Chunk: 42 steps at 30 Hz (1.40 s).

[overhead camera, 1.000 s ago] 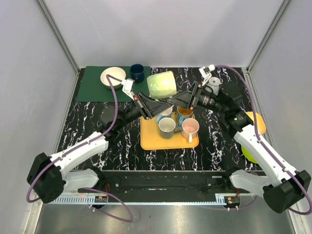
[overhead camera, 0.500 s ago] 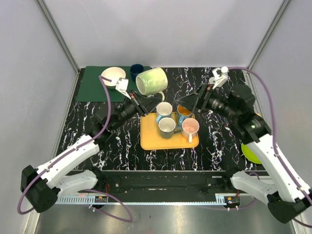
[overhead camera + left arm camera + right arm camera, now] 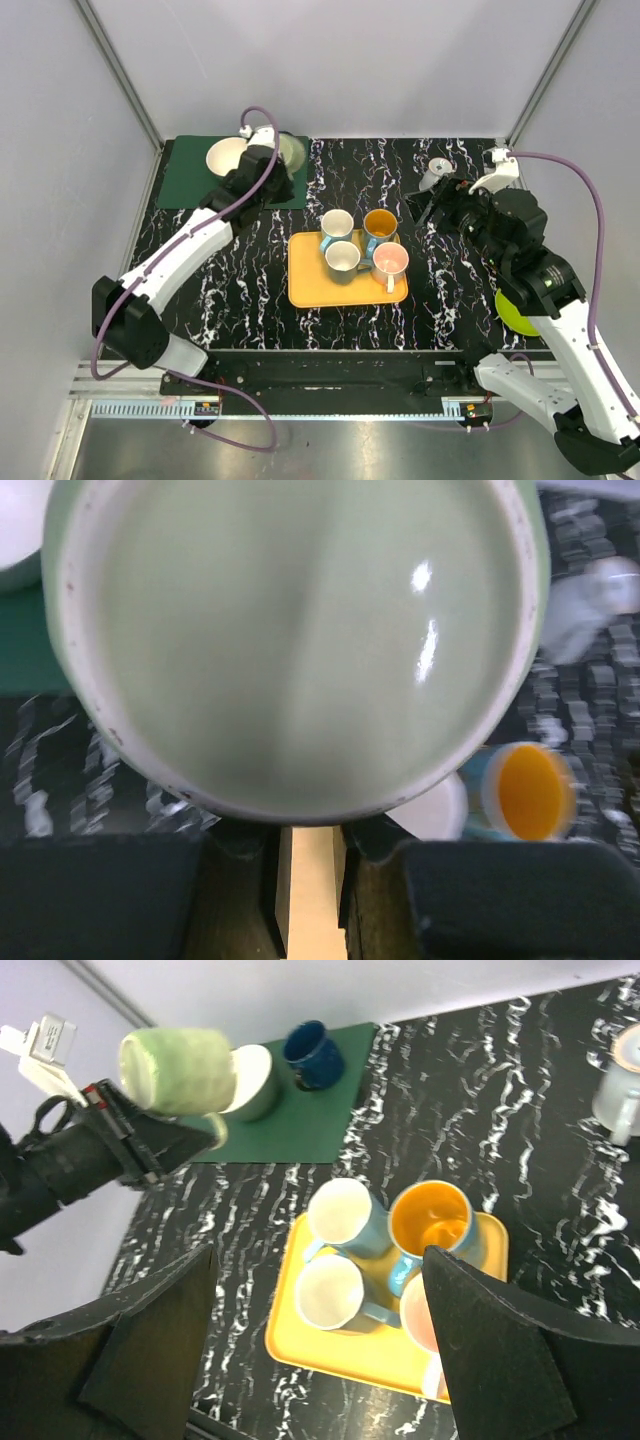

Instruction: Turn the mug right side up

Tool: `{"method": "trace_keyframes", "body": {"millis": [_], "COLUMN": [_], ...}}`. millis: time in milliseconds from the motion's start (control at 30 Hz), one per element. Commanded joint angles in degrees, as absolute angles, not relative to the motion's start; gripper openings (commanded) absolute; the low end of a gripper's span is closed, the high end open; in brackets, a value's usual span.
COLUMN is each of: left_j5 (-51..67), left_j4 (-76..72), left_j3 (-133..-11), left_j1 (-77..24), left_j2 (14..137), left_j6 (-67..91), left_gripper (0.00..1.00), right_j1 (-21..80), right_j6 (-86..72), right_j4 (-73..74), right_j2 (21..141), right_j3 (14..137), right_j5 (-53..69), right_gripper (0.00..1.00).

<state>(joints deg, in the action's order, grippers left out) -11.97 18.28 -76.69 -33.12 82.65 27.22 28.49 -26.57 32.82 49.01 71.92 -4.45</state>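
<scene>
- The left gripper (image 3: pixel 165 1142) pinches the pale green mug (image 3: pixel 178 1068) and holds it in the air over the green mat (image 3: pixel 300 1125), tipped sideways.
- A white bowl (image 3: pixel 255 1078) and a blue cup (image 3: pixel 312 1052) stand on the green mat.
- The right gripper (image 3: pixel 320 1255) is spread wide, holding nothing, well right of the green mat.

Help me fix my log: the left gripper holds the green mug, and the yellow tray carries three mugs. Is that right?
No. The yellow tray carries four mugs, not three, as the top external view shows. The left gripper does hold the green mug.
</scene>
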Motion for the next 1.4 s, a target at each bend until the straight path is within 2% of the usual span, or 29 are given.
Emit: {"method": "trace_keyframes", "body": {"millis": [0, 233, 433, 1067, 1133, 1200, 1233, 1367], "left_j5": [-18.8, -19.3, -17.5, -9.4, -9.3, -9.3, -9.7, -10.5], "left_j4": [25.1, 25.6, 23.8, 15.6, 16.4, 17.2, 17.4, 19.2], "left_j3": [-74.6, -62.5, -58.0, -51.9, -52.5, -52.7, -52.7, -51.7], "left_j1": [-26.1, -18.9, -15.2, -10.8, -10.8, -10.8, -10.8, -10.8], "left_j2": [79.9, 79.5, 82.9, 93.5, 94.0, 93.9, 93.6, 90.8], "left_j6": [26.8, 28.5, 29.7, 34.4, 34.4, 34.2, 34.1, 33.9], "left_gripper": [0.00, 0.00, 0.00, 0.00, 0.16, 0.26, 0.36, 0.52], "right_j1": [28.7, 28.7, 28.7, 28.7, 28.7, 28.7, 28.7, 28.8], "right_j6": [-25.0, -25.8, -26.9, -27.3, -27.3, -27.3, -27.2, -27.5], "right_j4": [31.6, 27.6, 27.2, 27.2, 27.6, 27.9, 28.1, 29.2], "right_j2": [47.3, 47.7, 48.1, 48.3, 48.7, 49.0, 49.1, 50.4], "right_j3": [69.1, 65.5, 64.5, 62.7, 62.5, 62.3, 62.3, 61.9], "right_j5": [-11.0, -9.7, -8.0, -8.2, -8.2, -8.1, -8.0, -7.5], "right_gripper": [0.88, 0.87, 0.87, 0.87, 0.88, 0.89, 0.89, 0.89]}}
